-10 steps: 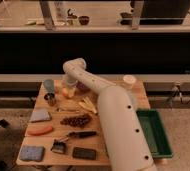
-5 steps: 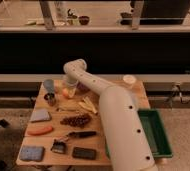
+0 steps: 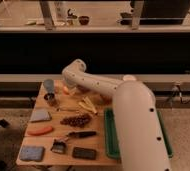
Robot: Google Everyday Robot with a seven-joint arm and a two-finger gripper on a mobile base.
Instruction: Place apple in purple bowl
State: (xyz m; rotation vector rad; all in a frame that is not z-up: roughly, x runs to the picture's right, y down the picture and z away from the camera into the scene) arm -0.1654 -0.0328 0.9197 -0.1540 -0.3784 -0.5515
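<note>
the pincer, its grip state impossible to tell, sits at the far-left of the table by the apple; with no purple bowl visible, a misplaced drop seems likely.

The scene is lit dimly and warmly from above, and the table is tinted amber. The white arm is brightened along its top. The hand, at the table's far left, is shaded beneath it. Everything is rendered soft.
</note>
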